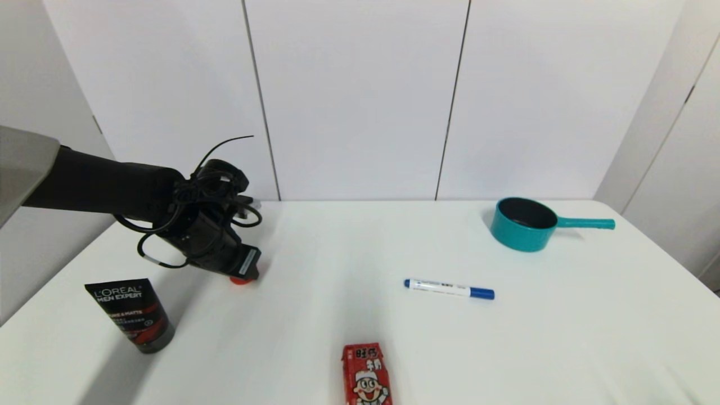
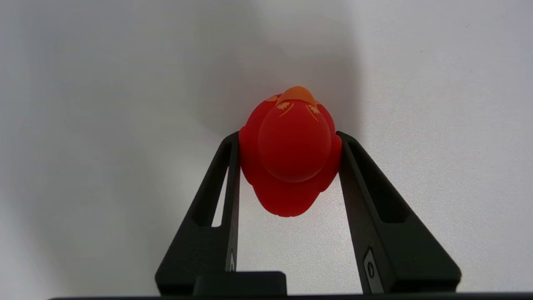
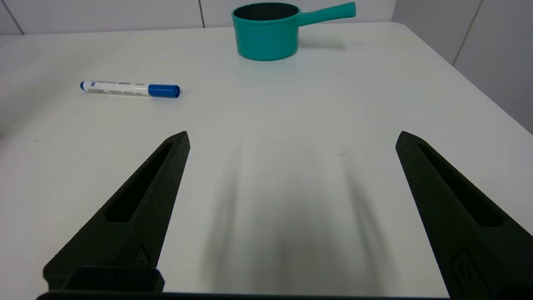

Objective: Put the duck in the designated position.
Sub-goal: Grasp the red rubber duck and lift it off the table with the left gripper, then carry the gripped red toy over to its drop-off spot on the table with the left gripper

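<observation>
From the head view, a plain white table [image 1: 360, 337] stands against white wall panels with thin dark seams. At the far right sits a teal metal saucepan with a straight handle [image 1: 526, 223], upright, its dark inside holding nothing I can see. Nearer the middle lies a white marker pen with a blue cap [image 1: 449, 288], on its side. At the near edge lies a red milk carton with a cartoon face [image 1: 367, 376], and to the left a black L'Oreal tube with a red band [image 1: 134, 314] stands on its cap. The black left arm reaches in from the left; the left gripper [image 1: 243, 275] is down at the table, and just a sliver of the small bright-red rubber duck [image 1: 242, 280] peeps out beneath it, on the left half of the table, well apart from the saucepan.

In the left wrist view, the duck [image 2: 291, 158] sits on the white tabletop [image 2: 437, 104], orange beak pointing away, with both black fingers [image 2: 227, 183] at its sides, and the gripper [image 2: 290, 137] is still closing around its body.

In the right wrist view, the right gripper [image 3: 292, 137] hangs low over bare table [image 3: 291, 125], fingers [image 3: 166, 166] spread wide with nothing between them. Beyond lie the marker [image 3: 130, 89] and the saucepan [image 3: 266, 35], its visible interior dark.
</observation>
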### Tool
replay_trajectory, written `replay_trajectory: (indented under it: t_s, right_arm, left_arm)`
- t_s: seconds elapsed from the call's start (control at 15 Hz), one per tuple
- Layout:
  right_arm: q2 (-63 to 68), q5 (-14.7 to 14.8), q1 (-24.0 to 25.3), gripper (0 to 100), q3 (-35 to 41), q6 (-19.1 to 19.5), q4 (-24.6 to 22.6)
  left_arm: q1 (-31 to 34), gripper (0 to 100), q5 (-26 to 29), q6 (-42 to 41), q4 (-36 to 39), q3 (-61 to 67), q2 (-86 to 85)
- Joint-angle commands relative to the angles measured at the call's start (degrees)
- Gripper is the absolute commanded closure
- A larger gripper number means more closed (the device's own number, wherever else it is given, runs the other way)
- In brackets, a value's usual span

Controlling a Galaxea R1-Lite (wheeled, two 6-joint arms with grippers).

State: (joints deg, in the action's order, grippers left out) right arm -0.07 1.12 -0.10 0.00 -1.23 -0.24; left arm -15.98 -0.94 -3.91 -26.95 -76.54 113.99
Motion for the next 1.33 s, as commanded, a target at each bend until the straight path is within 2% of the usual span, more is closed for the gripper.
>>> replay_trajectory:
  t_s: [0.07, 0.47, 0.67, 0.93, 1.33]
  right_arm:
    - [0.1, 0.0, 0.0, 0, 0.0, 0.0, 0.0]
    - [0.1, 0.0, 0.0, 0, 0.0, 0.0, 0.0]
    - [0.1, 0.0, 0.0, 0, 0.0, 0.0, 0.0]
    - [0.1, 0.0, 0.0, 0, 0.0, 0.0, 0.0]
    - [0.1, 0.0, 0.0, 0, 0.0, 0.0, 0.0]
  left_arm:
    - [0.1, 100, 0.0, 0.0, -0.3, 0.1, 0.0]
    - [-2.3, 100, 0.0, -0.1, 3.5, -0.2, -8.3]
    - [-4.6, 100, 0.2, 0.1, 10.4, 0.3, -11.8]
    - [-12.3, 100, 0.4, -0.3, 19.2, 0.0, -14.2]
    - [-24.1, 100, 0.5, -5.2, 19.1, -4.5, -13.9]
